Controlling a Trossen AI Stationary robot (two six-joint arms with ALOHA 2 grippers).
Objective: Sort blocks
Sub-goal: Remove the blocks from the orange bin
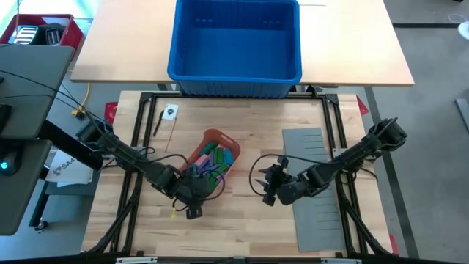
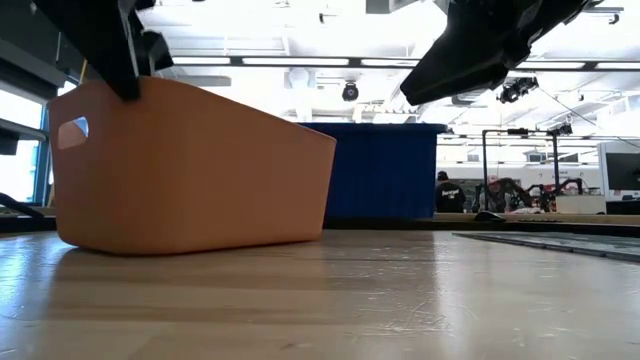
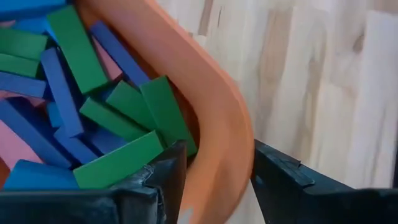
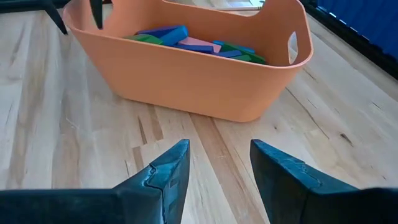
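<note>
Sorting hardly begun, to judge from the table: all visible blocks [image 1: 212,158] lying mixed together inside the orange tray [image 1: 214,136], green, blue and pink in one heap, none set out on the grey divider sheet [image 1: 315,187] at the right side and none loose on the wooden table [image 1: 242,227]. Probably everything left to do, then: getting the pieces out and placing them by colour or shape. From the left wrist view, green blocks [image 3: 118,118] and blue ones [image 3: 62,93] piled against the inner wall, a pink one [image 3: 15,146] partly buried below. Left gripper [image 1: 192,192] at the near edge of the tray, one finger [image 3: 168,168] inside among the blocks and the other outside, the orange rim [image 3: 217,124] passing between them; jaws apart, a small gap visible on the outer side of the wall, so straddling the rim more than clamping it, though firm contact not possible to exclude. No block held there. Right gripper [image 1: 272,187] hanging above bare wood between tray and divider sheet, pointed toward the tray [image 4: 193,68], fingers [image 4: 165,171] clearly separated with nothing between them, touching nothing. Large blue bin [image 1: 236,44] beyond the work area, empty.
</note>
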